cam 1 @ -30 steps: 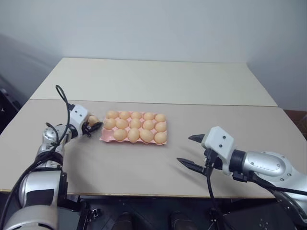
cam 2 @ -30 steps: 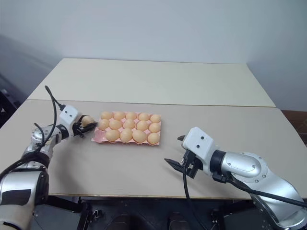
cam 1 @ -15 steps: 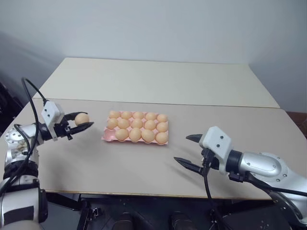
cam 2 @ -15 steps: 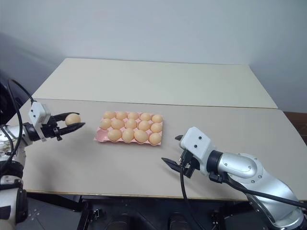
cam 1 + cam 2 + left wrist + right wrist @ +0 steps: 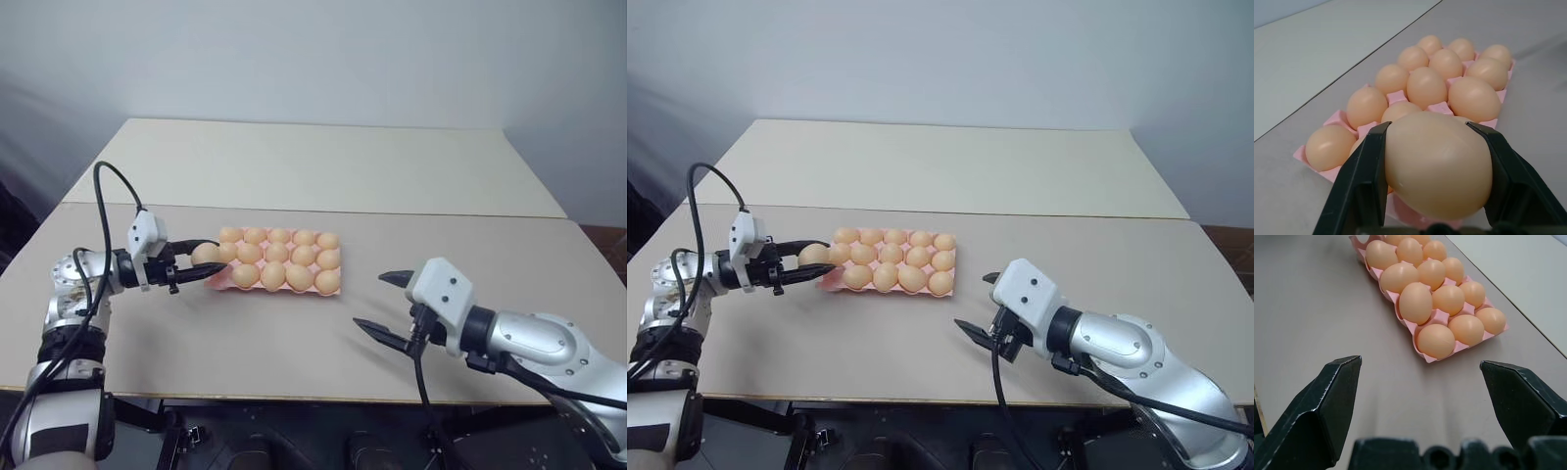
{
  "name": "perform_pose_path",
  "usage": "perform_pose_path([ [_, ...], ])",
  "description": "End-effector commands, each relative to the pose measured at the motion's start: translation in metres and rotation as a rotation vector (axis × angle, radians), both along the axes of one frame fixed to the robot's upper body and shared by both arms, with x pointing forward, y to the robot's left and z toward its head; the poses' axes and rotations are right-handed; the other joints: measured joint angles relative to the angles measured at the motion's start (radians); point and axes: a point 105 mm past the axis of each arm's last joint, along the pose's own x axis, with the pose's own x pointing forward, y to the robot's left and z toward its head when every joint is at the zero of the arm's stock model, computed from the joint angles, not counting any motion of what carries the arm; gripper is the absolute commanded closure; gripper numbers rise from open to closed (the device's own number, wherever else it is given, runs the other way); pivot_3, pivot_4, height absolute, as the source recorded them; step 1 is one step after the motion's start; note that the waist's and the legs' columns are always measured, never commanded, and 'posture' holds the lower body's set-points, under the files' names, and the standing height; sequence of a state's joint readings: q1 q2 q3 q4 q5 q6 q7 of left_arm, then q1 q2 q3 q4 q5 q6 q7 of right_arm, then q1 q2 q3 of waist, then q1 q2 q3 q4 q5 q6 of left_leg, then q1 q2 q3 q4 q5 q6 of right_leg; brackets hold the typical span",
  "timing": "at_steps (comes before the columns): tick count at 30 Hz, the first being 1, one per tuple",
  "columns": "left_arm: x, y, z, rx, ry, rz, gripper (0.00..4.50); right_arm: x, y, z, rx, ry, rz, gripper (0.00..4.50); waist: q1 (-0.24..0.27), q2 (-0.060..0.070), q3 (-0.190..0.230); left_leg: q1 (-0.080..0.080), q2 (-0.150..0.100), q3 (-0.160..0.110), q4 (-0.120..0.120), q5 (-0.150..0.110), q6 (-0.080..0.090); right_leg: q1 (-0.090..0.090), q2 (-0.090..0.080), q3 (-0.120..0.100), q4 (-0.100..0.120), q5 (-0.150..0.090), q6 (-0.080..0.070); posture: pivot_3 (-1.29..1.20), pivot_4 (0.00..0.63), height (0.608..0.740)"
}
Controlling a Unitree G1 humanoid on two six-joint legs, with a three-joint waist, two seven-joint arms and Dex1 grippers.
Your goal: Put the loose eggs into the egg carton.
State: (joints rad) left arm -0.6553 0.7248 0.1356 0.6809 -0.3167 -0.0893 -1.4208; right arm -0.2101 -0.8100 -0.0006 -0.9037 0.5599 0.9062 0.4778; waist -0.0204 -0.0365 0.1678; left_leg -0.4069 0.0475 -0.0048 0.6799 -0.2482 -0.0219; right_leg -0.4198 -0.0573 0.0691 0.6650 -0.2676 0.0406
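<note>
Orange-tan egg (image 5: 205, 254) pinched in left gripper (image 5: 202, 265), left of frame centre, hovering at the near-left end of the pink egg carton (image 5: 217, 284). Step in hand: carry to placement. Next calls for lowering into an empty cup, hidden from here. Right gripper (image 5: 385, 307), lower right, spread wide, holds nothing, well apart.

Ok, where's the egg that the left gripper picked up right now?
The egg is clamped in the left gripper, on the robot's left, at the left end of the egg carton.
</note>
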Motion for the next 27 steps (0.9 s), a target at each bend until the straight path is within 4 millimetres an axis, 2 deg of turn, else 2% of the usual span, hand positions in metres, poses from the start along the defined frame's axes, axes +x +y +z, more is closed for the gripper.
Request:
perform_pose_path([
  [1, 0.006, -0.001, 0.012, -0.008, -0.051, 0.013, 1.67, -0.003, 0.002, 0.007, 0.002, -0.046, -0.003, 0.00, 0.002, 0.000, 0.000, 0.000, 0.000, 0.000, 0.000, 0.000, 0.000, 0.000, 0.000, 0.000, 0.000, 0.000, 0.000, 0.00, 0.150, 0.740],
  [6, 0.006, -0.005, 0.015, -0.015, -0.070, -0.005, 0.14, -0.002, 0.001, 0.007, 0.007, -0.045, -0.006, 0.00, 0.004, 0.000, 0.000, -0.001, 0.000, 0.000, 0.000, 0.000, 0.000, 0.000, 0.000, 0.000, 0.000, 0.000, 0.000, 0.00, 0.150, 0.740],
  [7, 0.006, -0.005, 0.016, -0.017, -0.071, -0.007, 0.02, -0.002, 0.001, 0.007, 0.007, -0.045, -0.007, 0.00, 0.004, 0.000, 0.000, 0.000, 0.000, 0.000, 0.000, 0.000, 0.000, 0.000, 0.000, 0.000, 0.000, 0.000, 0.000, 0.00, 0.150, 0.740],
  [12, 0.003, -0.003, 0.018, -0.019, -0.074, -0.017, 0.02, -0.003, 0.001, 0.006, 0.007, -0.042, -0.008, 0.00, 0.004, 0.000, 0.000, 0.000, 0.000, 0.000, 0.000, 0.000, 0.000, 0.000, 0.000, 0.000, 0.000, 0.000, 0.000, 0.00, 0.150, 0.740],
  [19, -0.002, 0.014, 0.036, -0.027, -0.131, 0.031, 0.02, -0.004, -0.001, 0.007, 0.004, -0.047, -0.010, 0.00, 0.001, 0.000, 0.000, 0.000, 0.000, 0.000, 0.000, 0.000, 0.000, 0.000, 0.000, 0.000, 0.000, 0.000, 0.000, 0.00, 0.150, 0.740],
  [23, -0.021, 0.026, 0.049, 0.011, -0.153, 0.030, 0.02, -0.004, -0.007, 0.012, -0.008, -0.055, -0.002, 0.00, -0.002, 0.000, 0.000, 0.000, 0.000, 0.000, 0.000, 0.000, 0.000, 0.000, 0.000, 0.000, 0.000, 0.000, 0.000, 0.00, 0.150, 0.740],
  [27, -0.042, 0.033, 0.052, 0.045, -0.135, 0.027, 0.02, -0.003, -0.014, 0.019, -0.027, -0.064, 0.021, 0.00, 0.000, 0.000, 0.000, 0.000, 0.001, 0.000, 0.000, 0.000, 0.000, 0.000, 0.000, 0.000, 0.000, 0.000, 0.000, 0.00, 0.150, 0.740],
])
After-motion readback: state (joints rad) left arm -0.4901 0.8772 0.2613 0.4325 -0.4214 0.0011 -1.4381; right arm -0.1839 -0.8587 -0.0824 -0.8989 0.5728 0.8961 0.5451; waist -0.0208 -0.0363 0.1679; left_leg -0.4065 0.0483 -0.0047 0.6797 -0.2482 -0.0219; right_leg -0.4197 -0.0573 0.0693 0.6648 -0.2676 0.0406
